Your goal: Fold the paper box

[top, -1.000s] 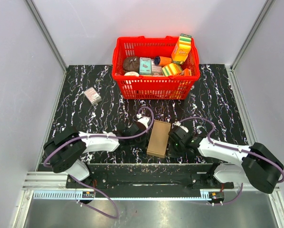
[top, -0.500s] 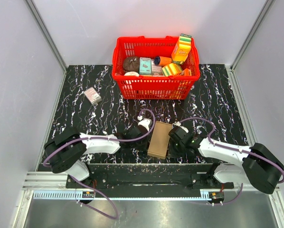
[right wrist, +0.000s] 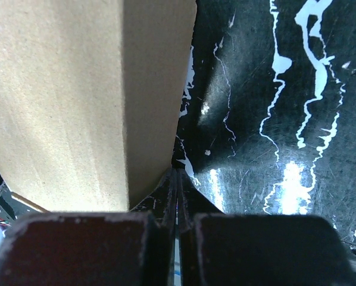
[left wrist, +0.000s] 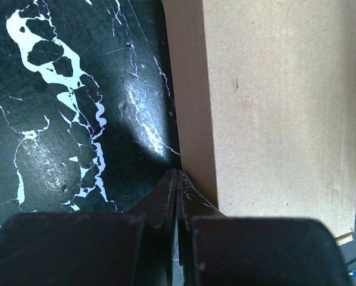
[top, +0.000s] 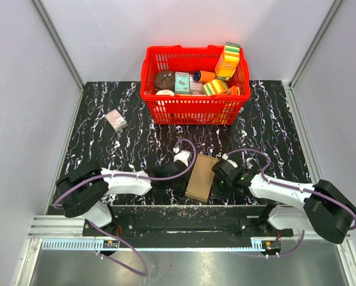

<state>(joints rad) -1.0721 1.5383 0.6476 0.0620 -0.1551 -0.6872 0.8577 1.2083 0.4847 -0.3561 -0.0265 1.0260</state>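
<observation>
The paper box point(top: 200, 177) is a plain brown kraft block lying on the black marbled table between my two arms, near the front edge. My left gripper point(top: 183, 180) is shut and empty, with its tips low on the table against the box's left side. In the left wrist view the closed tips point(left wrist: 178, 176) meet the box point(left wrist: 273, 107) at its bottom edge. My right gripper point(top: 213, 185) is shut and empty against the box's right side. In the right wrist view its tips point(right wrist: 178, 174) touch the foot of the box point(right wrist: 65, 95).
A red basket point(top: 193, 112) holding several colourful packages stands at the back centre. A small pinkish-grey box point(top: 116, 120) lies at the back left. The table's front edge and the metal rail point(top: 184, 210) run just in front of the box.
The box has shifted slightly toward the front edge and turned a little. Both shut grippers have moved with it, staying at its sides.
</observation>
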